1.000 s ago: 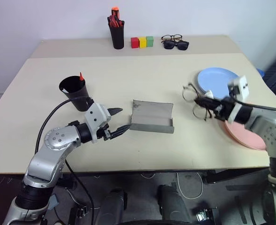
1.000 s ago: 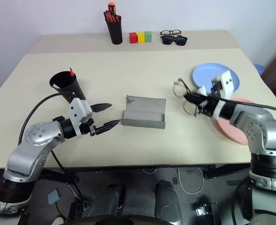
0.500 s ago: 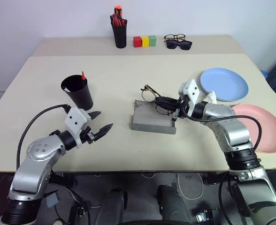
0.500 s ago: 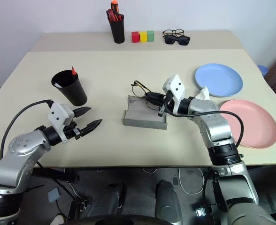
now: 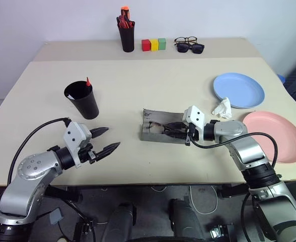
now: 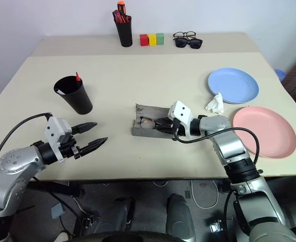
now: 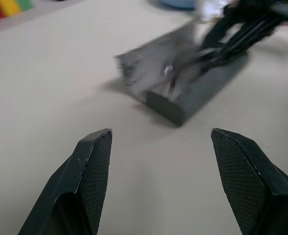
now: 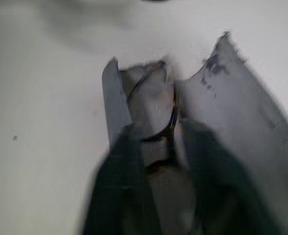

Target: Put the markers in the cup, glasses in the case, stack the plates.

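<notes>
Grey felt case (image 6: 153, 122), lid open, mid-table: glasses (image 6: 149, 122) lying in its tray. Right gripper (image 6: 164, 125) at the tray, jaws parted around the frame. Left gripper (image 6: 90, 142) jaws apart, empty. Step: casing glasses. Next, likely: withdraw, shut lid.

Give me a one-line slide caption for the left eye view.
Right gripper lowers wire-rimmed glasses into the open grey case; left gripper hangs open beside the table's near edge.

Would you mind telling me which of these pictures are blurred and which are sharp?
Right wrist view: soft throughout, case and glasses smeared. Left wrist view: fingers crisp, case behind them blurred. Both eye views: sharp, evenly lit, soft shadows on the table.
</notes>
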You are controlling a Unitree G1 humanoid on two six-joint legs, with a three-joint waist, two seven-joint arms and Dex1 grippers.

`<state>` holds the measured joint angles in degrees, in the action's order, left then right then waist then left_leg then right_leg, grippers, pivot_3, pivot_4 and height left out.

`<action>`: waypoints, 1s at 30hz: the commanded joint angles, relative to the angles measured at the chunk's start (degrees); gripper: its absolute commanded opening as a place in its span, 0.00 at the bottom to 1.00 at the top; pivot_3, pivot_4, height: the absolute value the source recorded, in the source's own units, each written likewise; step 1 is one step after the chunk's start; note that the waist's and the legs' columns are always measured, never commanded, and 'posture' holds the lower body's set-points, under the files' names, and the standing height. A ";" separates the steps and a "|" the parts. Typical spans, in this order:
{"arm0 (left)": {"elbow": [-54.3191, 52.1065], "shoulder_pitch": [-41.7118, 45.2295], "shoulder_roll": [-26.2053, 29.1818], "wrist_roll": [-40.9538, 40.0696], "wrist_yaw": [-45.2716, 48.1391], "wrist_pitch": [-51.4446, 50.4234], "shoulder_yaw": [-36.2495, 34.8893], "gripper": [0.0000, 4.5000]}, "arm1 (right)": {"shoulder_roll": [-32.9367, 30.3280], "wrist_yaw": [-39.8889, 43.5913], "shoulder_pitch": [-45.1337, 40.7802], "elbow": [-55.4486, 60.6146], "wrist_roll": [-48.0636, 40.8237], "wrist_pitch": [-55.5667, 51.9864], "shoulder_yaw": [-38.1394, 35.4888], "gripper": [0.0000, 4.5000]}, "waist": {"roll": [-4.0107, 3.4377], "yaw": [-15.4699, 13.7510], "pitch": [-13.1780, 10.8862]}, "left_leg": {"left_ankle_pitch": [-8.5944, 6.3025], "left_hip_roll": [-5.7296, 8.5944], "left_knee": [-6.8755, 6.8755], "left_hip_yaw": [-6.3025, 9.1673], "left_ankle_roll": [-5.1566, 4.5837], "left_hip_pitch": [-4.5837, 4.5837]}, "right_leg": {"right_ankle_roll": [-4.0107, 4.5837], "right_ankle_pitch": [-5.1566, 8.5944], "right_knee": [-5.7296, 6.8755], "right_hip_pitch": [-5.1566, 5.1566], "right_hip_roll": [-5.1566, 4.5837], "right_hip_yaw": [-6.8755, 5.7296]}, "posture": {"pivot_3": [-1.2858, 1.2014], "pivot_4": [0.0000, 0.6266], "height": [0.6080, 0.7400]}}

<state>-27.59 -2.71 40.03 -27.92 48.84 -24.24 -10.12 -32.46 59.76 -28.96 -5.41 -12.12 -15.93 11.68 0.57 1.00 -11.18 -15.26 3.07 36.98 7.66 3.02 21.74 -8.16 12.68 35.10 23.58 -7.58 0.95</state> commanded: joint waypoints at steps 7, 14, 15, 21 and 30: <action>1.73 7.23 1.55 -4.63 1.58 -3.80 0.28 0.73 | -1.45 -5.46 1.43 8.18 -4.85 -5.12 -9.81 0.88 | -0.01 -0.64 -0.02 | 0.00 0.00 0.00 0.04 0.00 0.07 | 0.01 0.00 -0.01 0.03 0.00 -0.01 | 0.52 0.24 1.00; 10.50 29.05 -7.76 1.07 -4.91 -10.65 14.68 0.73 | -12.22 -6.00 25.10 29.61 -12.24 -17.38 -26.44 0.88 | 0.07 -2.79 0.01 | 0.00 0.17 0.11 0.17 0.01 0.24 | -0.29 -0.08 -0.21 -0.11 -0.06 -0.06 | 0.52 0.24 1.00; 12.53 31.36 -9.56 2.32 -5.55 -10.81 16.68 0.73 | -12.41 -6.67 29.09 31.92 -12.79 -18.11 -29.07 0.88 | 0.10 -2.79 0.01 | 0.00 0.18 0.09 0.17 0.00 0.29 | -0.32 -0.06 -0.25 -0.09 -0.06 -0.06 | 0.52 0.24 1.00; 29.37 43.07 -19.28 14.07 -10.42 -4.50 25.32 0.73 | -7.59 -9.57 50.75 39.73 -8.05 -6.93 -39.41 0.88 | 0.24 -1.58 -0.05 | 0.00 0.13 0.12 0.11 -0.01 0.34 | -0.59 0.09 -0.18 -0.02 -0.03 -0.06 | 0.52 0.24 1.00; 61.56 63.90 -24.58 23.10 -5.69 8.29 27.50 0.47 | 0.41 -14.96 60.45 46.91 -9.97 -1.95 -46.09 0.89 | 0.40 -0.48 -0.14 | 0.01 0.11 0.28 -0.01 0.01 0.34 | -0.50 0.07 -0.25 -0.06 -0.05 -0.01 | 0.52 0.24 1.00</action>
<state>29.89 57.97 15.59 -6.70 41.42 -19.13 17.20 -33.05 46.36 30.87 38.58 -21.16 -18.87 -32.55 0.97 0.52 -11.32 -15.26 3.18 37.21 7.65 3.03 22.10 -8.69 12.73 34.83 23.56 -7.63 0.93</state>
